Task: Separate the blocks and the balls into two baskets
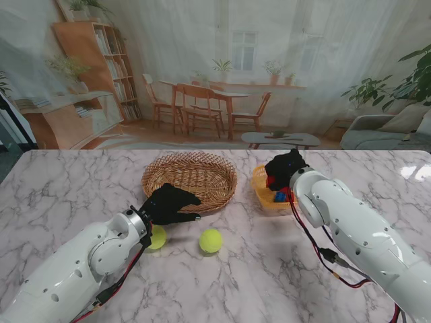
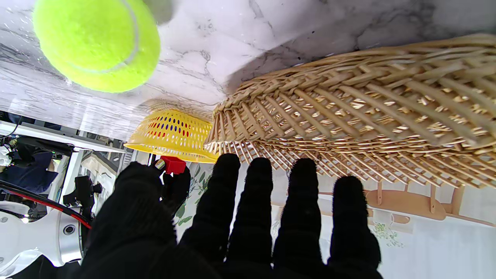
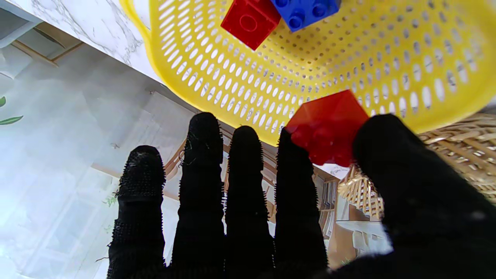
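My right hand (image 1: 286,168) hovers over the yellow basket (image 1: 264,195), pinching a red block (image 3: 327,128) between thumb and forefinger, shut on it. A blue block (image 1: 279,196) and another red block (image 3: 250,21) lie inside that basket. My left hand (image 1: 168,204) is open, fingers (image 2: 259,209) stretched flat toward the near rim of the wicker basket (image 1: 189,178), which holds nothing I can see. One tennis ball (image 1: 211,240) rests on the table right of my left wrist. A second tennis ball (image 1: 157,237) is half hidden under that wrist.
The marble table (image 1: 67,195) stretches wide to the left and toward me. The wicker basket (image 2: 368,104) and yellow basket (image 2: 174,133) stand close side by side. A red cable (image 1: 316,252) runs along my right forearm.
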